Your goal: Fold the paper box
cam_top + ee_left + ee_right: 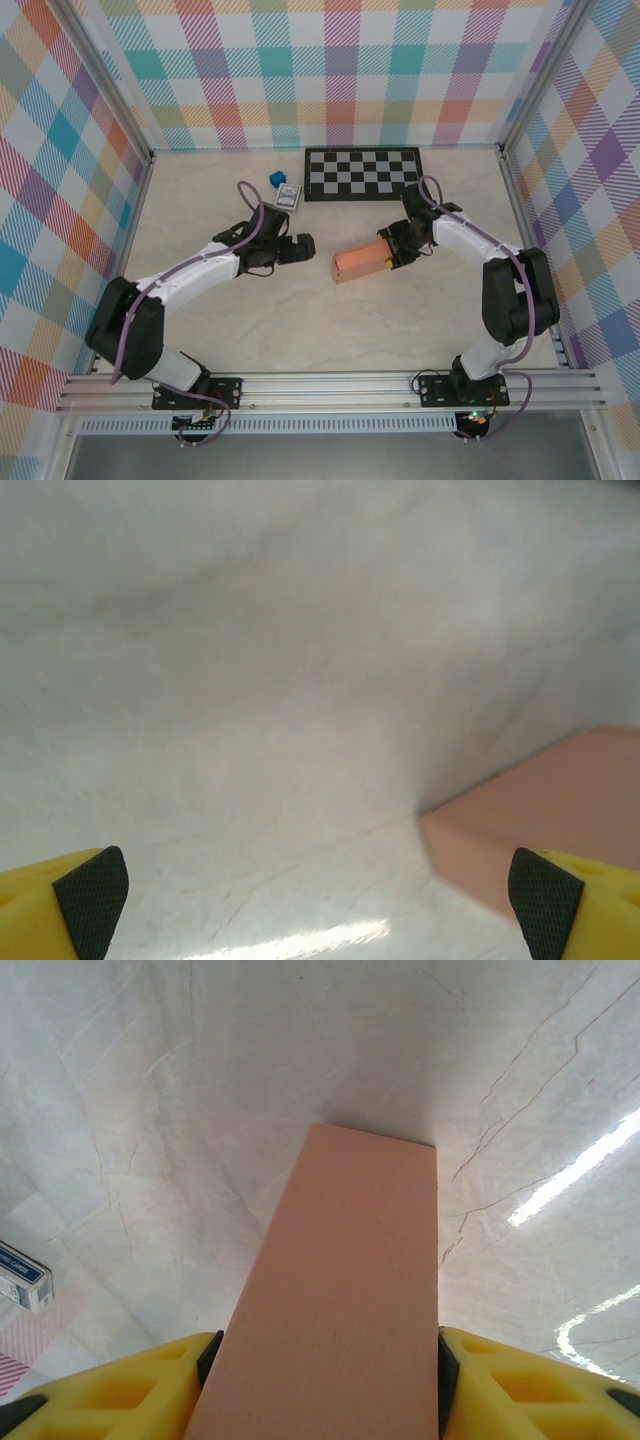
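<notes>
- While the paper box [358, 263] lies on the counter [300, 330] near its middle, it reads as a closed, long rectangular block, plain salmon-orange, set at a slant.
- Right gripper [386, 252]: clamped on the right end of the paper box. Right wrist view: the block runs away from the camera between the two yellow fingers [130, 1385], with a black pad against each long side.
- Left gripper [303, 248]: jaws spread wide, holding nothing, just beside the left end of the block and apart from it. Left wrist view: one corner of the block sits low on the right, ahead of the right-hand finger [560, 900].
- Far side of counter: checkerboard mat [362, 172], card pack [289, 195] and blue cube [274, 178], all well apart from the block.
</notes>
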You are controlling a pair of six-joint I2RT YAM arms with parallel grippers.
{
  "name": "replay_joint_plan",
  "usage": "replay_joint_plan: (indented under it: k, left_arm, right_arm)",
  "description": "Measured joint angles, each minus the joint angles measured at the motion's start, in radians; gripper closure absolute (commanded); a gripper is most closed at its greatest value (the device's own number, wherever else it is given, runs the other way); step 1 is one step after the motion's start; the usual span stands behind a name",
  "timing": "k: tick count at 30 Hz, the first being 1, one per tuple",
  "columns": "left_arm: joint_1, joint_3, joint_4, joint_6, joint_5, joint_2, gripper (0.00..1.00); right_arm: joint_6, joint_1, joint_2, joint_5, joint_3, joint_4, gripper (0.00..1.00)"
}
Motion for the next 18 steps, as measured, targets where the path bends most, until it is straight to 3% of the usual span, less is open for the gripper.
replay_joint_plan:
  k: [7,18]
  left_arm:
    - [-0.020,-0.051,0.041,0.037,0.150,0.001,0.00]
    - [-0.020,-0.051,0.164,0.039,0.293,0.005,0.00]
  right_arm:
    - [0.004,0.000,0.021,0.003,0.024,0.000,0.46]
    - [0.004,0.000,0.025,0.003,0.028,0.000,0.46]
